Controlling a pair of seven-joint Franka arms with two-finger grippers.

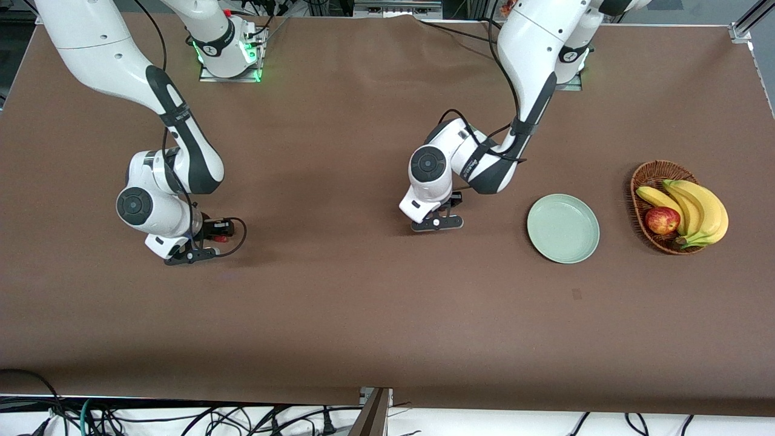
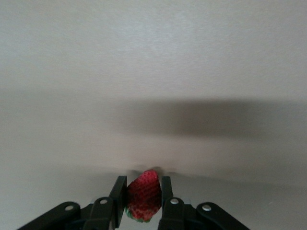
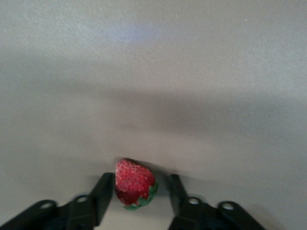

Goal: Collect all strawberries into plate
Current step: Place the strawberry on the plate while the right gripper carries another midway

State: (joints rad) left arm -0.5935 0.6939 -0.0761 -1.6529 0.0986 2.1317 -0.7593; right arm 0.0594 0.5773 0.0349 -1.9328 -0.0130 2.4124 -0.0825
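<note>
Here, one strawberry (image 2: 143,199) is clenched by the left tool (image 2: 144,201) beside the plate (image 1: 563,228), while another strawberry (image 3: 134,183) is straddled, one finger touching, by the right tool (image 3: 136,196), well apart from that plate.

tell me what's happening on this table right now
Two robot arms are gathering strawberries for the pale green plate, which holds none yet. The left gripper is down at the table near the middle and has shut on a strawberry. The right gripper is down toward the right arm's end, its fingers around another strawberry with a gap showing on one side. Beside the plate sits a wicker basket with bananas and an apple.
</note>
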